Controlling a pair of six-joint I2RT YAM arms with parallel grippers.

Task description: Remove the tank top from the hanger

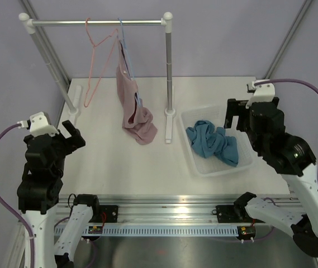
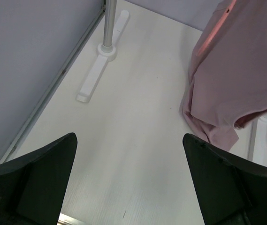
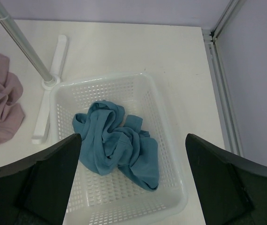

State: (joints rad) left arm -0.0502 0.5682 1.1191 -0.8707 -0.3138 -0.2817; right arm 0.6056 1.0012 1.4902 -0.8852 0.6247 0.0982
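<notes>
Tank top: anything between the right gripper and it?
Nothing visible. The tank top lies crumpled in the white basket, uncovered, with the open right gripper above it.

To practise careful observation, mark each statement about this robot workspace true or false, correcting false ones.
1. The teal-blue fabric tank top lies crumpled in the white perforated plastic basket. True.
2. The thin pink wire hanger lies in that basket. False: it hangs bare from the metal rail.
3. The left end effector grips the dusty pink-mauve garment. False: it is open, holding nothing.
4. The dusty pink-mauve garment hangs on a thin light blue hanger. True.
</notes>
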